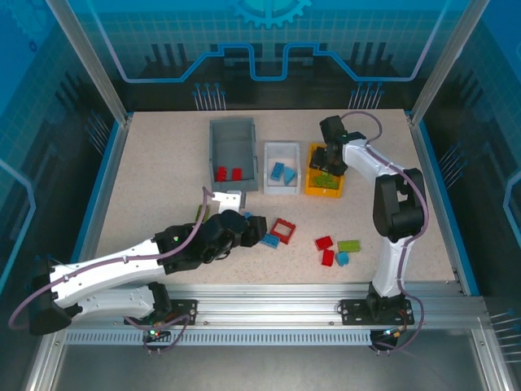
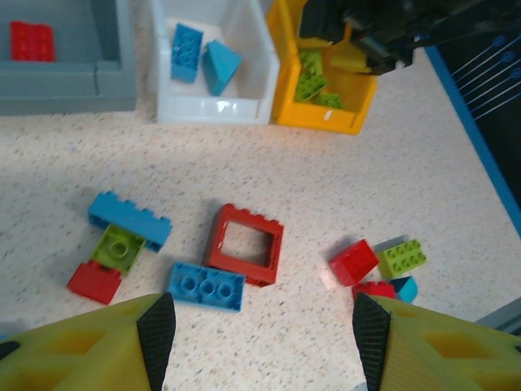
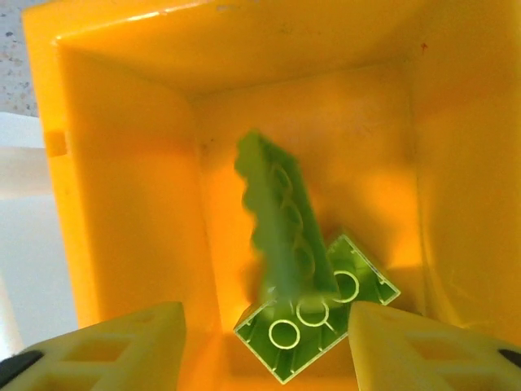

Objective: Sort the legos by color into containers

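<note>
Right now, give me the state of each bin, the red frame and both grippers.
Grey bin, open, two red bricks inside.
White bin, open, two blue bricks inside.
Yellow bin, open, green bricks inside.
Red frame, lying flat, unsorted.
Left gripper, jaws open, empty.
Right gripper, jaws open, over yellow bin.

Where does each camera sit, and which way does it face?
Top external: above and behind both arms, which show whole, looking down at the table.
Left wrist: high over loose legos, facing the bins; left pincer fingers at bottom.
Right wrist: straight down into the orange-yellow bin; right pincer fingers below.
Shared: top and left wrist both show the red square frame.
</note>
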Motion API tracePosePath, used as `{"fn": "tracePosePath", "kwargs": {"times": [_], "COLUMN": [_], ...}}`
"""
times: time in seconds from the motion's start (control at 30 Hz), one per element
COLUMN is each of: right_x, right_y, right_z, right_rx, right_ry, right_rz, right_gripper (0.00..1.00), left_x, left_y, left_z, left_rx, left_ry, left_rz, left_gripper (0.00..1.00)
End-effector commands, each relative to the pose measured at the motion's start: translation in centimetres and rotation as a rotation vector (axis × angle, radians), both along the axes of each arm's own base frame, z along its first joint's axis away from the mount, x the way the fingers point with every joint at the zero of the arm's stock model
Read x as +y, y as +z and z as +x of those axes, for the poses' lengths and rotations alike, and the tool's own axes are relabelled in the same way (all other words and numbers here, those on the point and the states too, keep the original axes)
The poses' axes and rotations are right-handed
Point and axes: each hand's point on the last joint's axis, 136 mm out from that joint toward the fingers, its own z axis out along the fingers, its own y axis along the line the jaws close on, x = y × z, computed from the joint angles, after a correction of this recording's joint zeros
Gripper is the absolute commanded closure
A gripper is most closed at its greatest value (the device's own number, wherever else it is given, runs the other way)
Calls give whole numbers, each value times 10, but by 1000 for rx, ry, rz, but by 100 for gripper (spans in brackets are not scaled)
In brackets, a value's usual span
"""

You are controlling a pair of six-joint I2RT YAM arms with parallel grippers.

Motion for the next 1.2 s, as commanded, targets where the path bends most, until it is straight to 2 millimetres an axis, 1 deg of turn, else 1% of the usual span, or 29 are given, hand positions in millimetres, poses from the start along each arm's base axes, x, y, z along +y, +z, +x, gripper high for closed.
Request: {"fn": "tracePosePath", "kwargs": {"times": [0.0,0.13,0.23,0.27,0.3,0.33,0.4,0.43,0.5,0.57,0.6,0.67,0.73,0.77,0.83,0.9,1.03,1.17], "right_x": [-2,5,19,27,32,41,60,70,81,88,86,83,79,77,76,74,65,62], "right_y": [43,84,116,125,131,138,147,146,145,140,127,118,111,108,103,101,97,99], "right_z": [-5,-16,-33,-42,-50,-62,-89,-105,-137,-171,-185,-213,-233,-242,-257,-266,-273,-273], "right_rx": [-81,-181,-283,-324,-357,-398,-478,-503,-537,-548,-526,-515,-503,-502,-504,-512,-497,-497], "right_ry": [11,50,115,149,177,221,320,365,434,479,489,495,482,477,475,465,422,405], "right_rz": [18,26,10,10,12,25,74,97,131,162,171,215,264,300,374,424,445,436], "right_gripper": [41,44,44,44,44,44,41,40,40,41,41,42,42,42,42,41,41,41], "left_x": [19,31,35,34,31,25,6,-4,-18,-34,-40,-52,-55,-56,-60,-66,-72,-74], "left_y": [-3,-12,-21,-25,-27,-30,-30,-31,-37,-50,-57,-76,-95,-104,-117,-128,-146,-162], "left_z": [-1,1,3,4,5,6,8,9,15,23,27,37,47,52,61,66,71,70], "left_rx": [48,100,139,160,176,195,196,201,214,238,253,303,373,403,432,452,491,531], "left_ry": [64,98,95,87,75,47,-41,-86,-140,-197,-219,-255,-255,-257,-263,-284,-316,-322], "left_rz": [13,25,36,34,25,12,-1,10,64,146,178,246,296,313,339,342,370,373], "left_gripper": [37,37,37,37,37,37,37,37,37,40,41,46,51,52,53,54,59,63]}}
